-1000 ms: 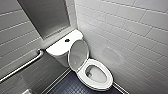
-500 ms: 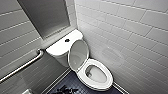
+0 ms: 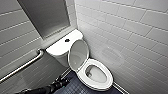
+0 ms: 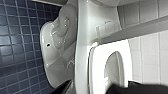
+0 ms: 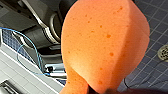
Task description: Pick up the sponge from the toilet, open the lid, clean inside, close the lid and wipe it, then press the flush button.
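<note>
A second ago the head view held only the white glossy ceramic toilet (image 3: 108, 78) in its tiled corner; since then the robot's black left arm has come in from the lower left, and the left claw (image 3: 63, 81) now hangs low over the dark blue tiled floor (image 3: 77, 88), just beside the base of the bowl. The room has hardly shifted in that view, so this is the arm's own move, not the camera's. I cannot tell whether the left claw is wide or narrow; its wrist view looks sideways along the pedestal and the seat from close by. The white oval plastic lid (image 3: 78, 53) stood up against the tank all through that second and stands so now, the bowl open below it, so the opening step looks done. The small round dark flush button (image 3: 67, 40) sits in the middle of the tank top, with a metal grab bar (image 3: 22, 66) on the wall beside the tank. The orange-red soft sponge (image 5: 105, 42) shows large in the right wrist view, pinched at its narrow waist by the right claw (image 5: 102, 91), which is closed on it; behind it lie blue floor tiles and a round floor drain (image 5: 163, 52), so I judge the sponge is not yet over the bowl and the cleaning inside not yet begun
</note>
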You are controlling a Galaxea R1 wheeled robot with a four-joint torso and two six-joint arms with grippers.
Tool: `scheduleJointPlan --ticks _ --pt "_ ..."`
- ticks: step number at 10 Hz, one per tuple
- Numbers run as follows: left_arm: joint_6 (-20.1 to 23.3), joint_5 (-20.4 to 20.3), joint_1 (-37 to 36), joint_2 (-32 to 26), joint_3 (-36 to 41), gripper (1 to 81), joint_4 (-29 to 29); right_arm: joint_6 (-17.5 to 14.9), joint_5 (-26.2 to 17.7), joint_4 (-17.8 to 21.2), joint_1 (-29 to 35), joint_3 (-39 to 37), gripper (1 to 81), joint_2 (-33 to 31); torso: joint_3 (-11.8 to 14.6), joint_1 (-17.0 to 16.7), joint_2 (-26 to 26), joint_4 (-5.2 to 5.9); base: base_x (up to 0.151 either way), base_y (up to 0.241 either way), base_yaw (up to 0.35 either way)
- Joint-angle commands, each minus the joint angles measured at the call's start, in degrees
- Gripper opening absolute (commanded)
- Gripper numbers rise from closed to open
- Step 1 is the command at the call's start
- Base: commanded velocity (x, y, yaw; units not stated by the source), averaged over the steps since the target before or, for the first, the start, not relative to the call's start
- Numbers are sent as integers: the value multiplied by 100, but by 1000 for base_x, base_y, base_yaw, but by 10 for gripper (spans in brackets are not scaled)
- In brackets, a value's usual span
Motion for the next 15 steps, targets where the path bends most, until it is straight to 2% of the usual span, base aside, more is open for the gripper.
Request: scheduleJointPlan --ticks 1,4,7,9,12,15 --pt "-566 -357 -1288 -15 -529 811 -102 -4 -439 -142 -389 61 10 -33 0 0 0 0 0 0 0" --pt "-795 -313 -1719 -67 -696 811 -102 -4 -439 -125 -398 96 10 2 0 0 0 -2 0 0 0" --pt "-804 -340 -1694 -190 -767 811 -14 -4 -448 -108 -345 61 10 29 0 -2 0 -2 0 0 0" --pt "-804 -384 -1439 -506 -346 811 170 -13 -465 -107 -213 52 10 64 0 -2 0 -2 0 0 0" --pt "-760 -384 -1078 -911 682 811 232 -22 -553 -142 -46 43 10 152 -2 0 2 -6 0 0 0" --pt "-777 -401 -1033 -867 754 811 259 -31 -562 -178 -28 26 10 213 -2 0 2 -6 0 0 0"
